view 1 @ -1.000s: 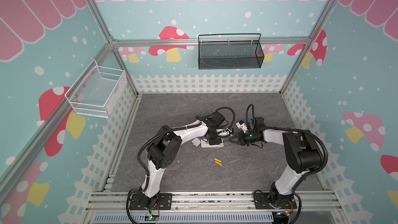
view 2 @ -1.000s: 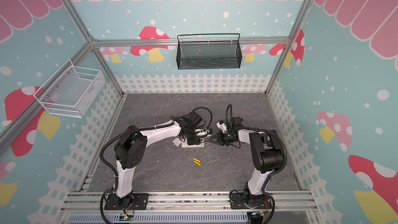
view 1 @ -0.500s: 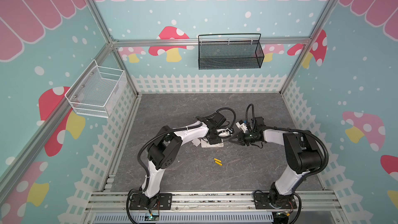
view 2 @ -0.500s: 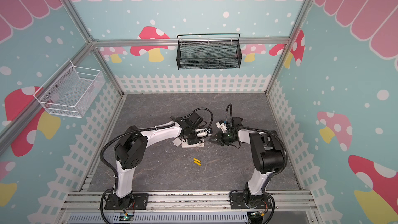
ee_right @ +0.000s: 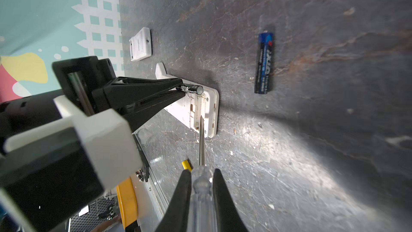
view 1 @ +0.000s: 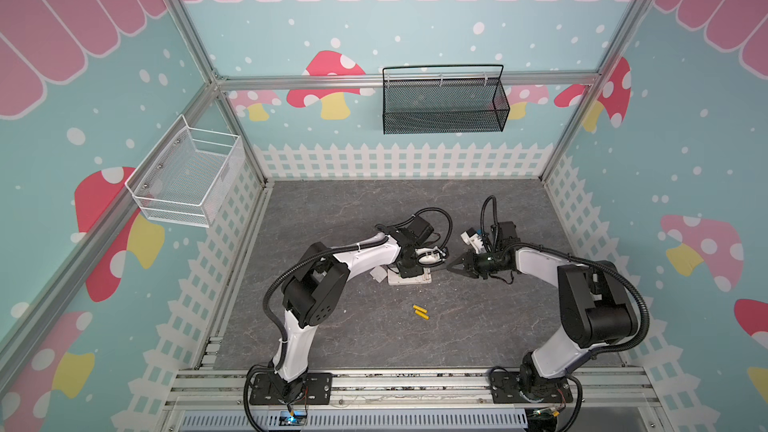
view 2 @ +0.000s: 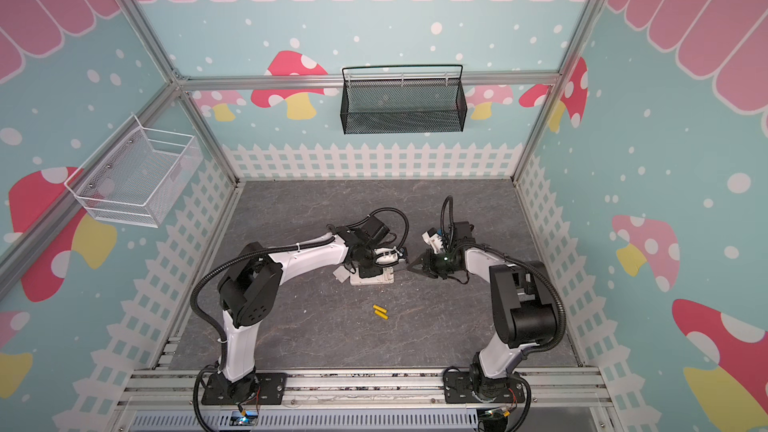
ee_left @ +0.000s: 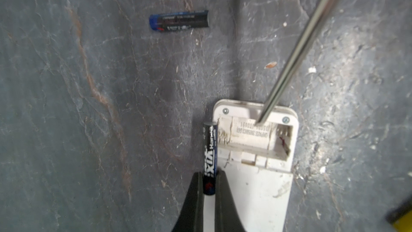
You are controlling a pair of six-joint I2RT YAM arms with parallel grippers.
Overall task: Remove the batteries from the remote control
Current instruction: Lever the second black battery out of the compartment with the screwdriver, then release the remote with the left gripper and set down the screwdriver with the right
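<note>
Batteries lie in three spots. In the left wrist view we see the left claw (ee_left: 209, 176) pinched tight on one end of the held battery (ee_left: 209, 150), a dark cell that sticks out from the fingertips just beside the remote (ee_left: 256, 188); we cannot tell whether it touches the remote's edge. The compartment (ee_left: 252, 139) lies open, its label and springs showing. The loose battery (ee_right: 264, 62), also dark, lies flat on the floor (ee_left: 89, 108), well apart from the remote. The yellow batteries (view 1: 420, 312) lie side by side just below the remote in both top views, a little under mid-frame. The right claw (ee_right: 201, 176) is closed around the clear handle of the screwdriver (ee_right: 201, 139), whose tip rests inside the compartment near its rim, so the shaft slants in over the remote's end, close to the held battery. The cover (view 1: 377, 274) lies on the floor just left of the remote in both top views. There both arms meet over the remote near mid-frame, and the left arm's wrist hides most of it. A black basket (view 1: 444, 105) hangs upper centre and a white basket (view 1: 187, 176) at left, both far from the work.
</note>
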